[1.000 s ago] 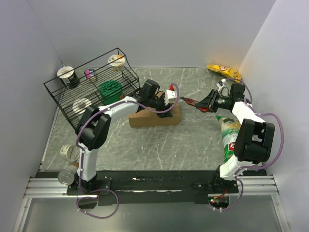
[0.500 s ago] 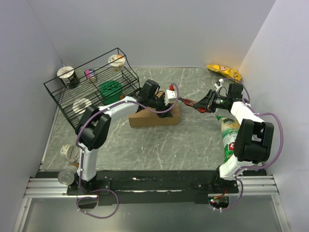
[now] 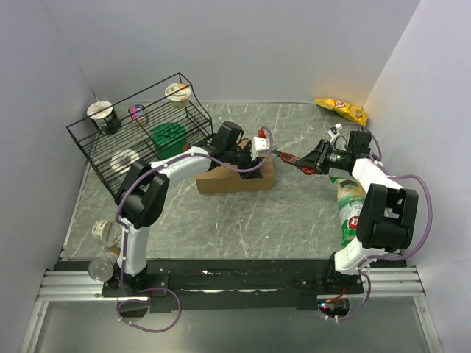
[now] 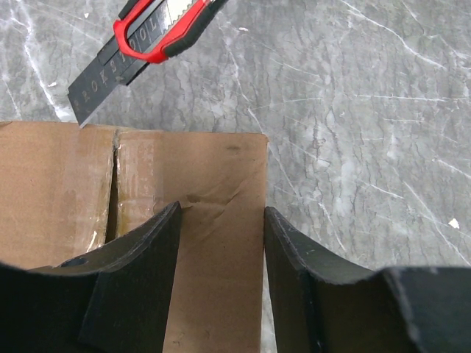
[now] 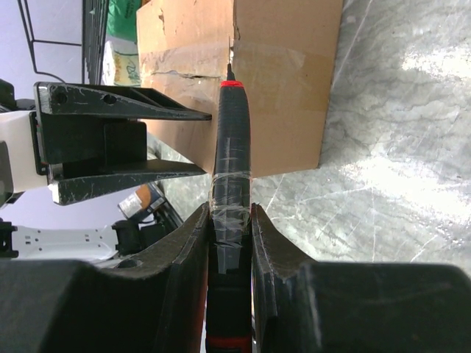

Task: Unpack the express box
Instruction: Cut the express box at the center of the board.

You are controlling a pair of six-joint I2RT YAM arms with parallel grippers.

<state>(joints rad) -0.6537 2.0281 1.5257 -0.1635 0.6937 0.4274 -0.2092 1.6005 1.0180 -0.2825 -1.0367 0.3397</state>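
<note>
Here right tool [image 5: 230, 215] clamps knife [image 5: 232, 140], tip at express box [image 4: 210, 173] seam [image 4: 114, 151]; left tool [image 4: 221, 215] apart.

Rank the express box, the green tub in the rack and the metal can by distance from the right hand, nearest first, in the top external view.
1. express box: mid-table, just to the left of the right hand.
2. green tub: farther left, inside the wire rack.
3. metal can: at the near-left corner, clearly the farthest.
</note>
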